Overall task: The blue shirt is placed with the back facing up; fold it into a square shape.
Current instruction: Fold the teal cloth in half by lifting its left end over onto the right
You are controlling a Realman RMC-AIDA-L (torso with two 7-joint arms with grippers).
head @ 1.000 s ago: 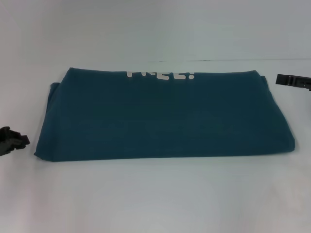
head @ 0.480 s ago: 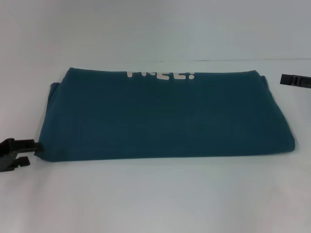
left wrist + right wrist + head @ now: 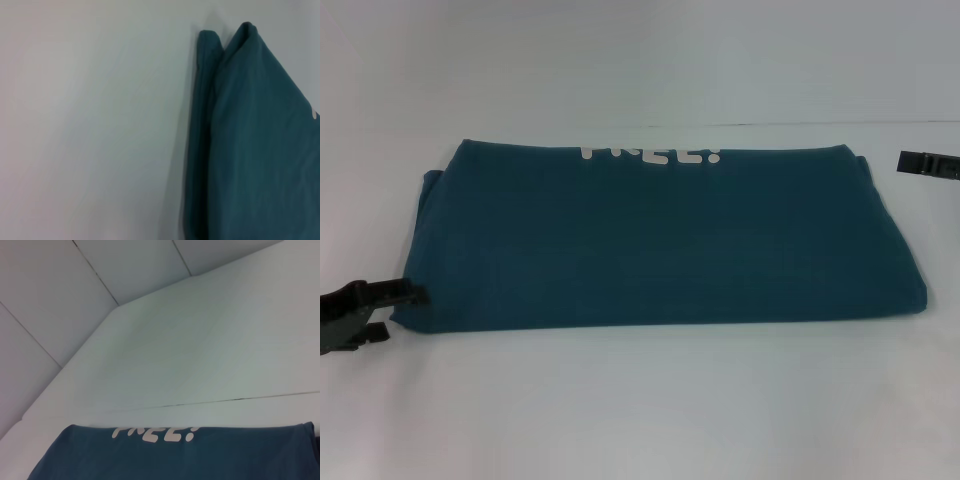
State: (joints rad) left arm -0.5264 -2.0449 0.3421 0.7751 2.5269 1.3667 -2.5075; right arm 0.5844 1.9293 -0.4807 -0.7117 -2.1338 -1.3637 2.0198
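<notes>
On the white table point(image 3: 640, 410) I've got the blue shirt point(image 3: 660, 240) folded into a wide band, lying flat across the middle of my head view. Cut-off white lettering point(image 3: 650, 155) runs along its far fold.

Per view:
- Head cam: the whole band and both grippers.
- Left wrist cam: the shirt's point(image 3: 260, 145) stacked layers edge-on at its left end, two rounded fold lips side by side, bare table point(image 3: 85, 130) next to them. My own fingers don't show there.
- Right wrist cam: far fold with the lettering point(image 3: 155, 433), a thin seam line point(image 3: 210, 401) across the table behind it, wall panels point(image 3: 100, 275) beyond. No fingers there either.

Edges and room:
- Near edge straight, slightly tilted. Right near corner point(image 3: 923, 300) pokes out furthest.
- Left end shows a small tuck of fabric at the far corner point(image 3: 428, 180).
- Wide bare strips of table in front of and behind the shirt. Little room at the sides; the band nearly fills the width.

Grippers:
- Left gripper point(image 3: 405, 300) low at the left near corner, fingers apart. Upper finger point(image 3: 400, 293) overlaps the corner fabric, lower one point(image 3: 375, 335) sits on the table side. Not clamped as far as I can see.
- Right gripper point(image 3: 928, 163) at the right edge, just off the far right corner, not touching fabric. Only a dark sliver visible; can't tell how its fingers stand.
</notes>
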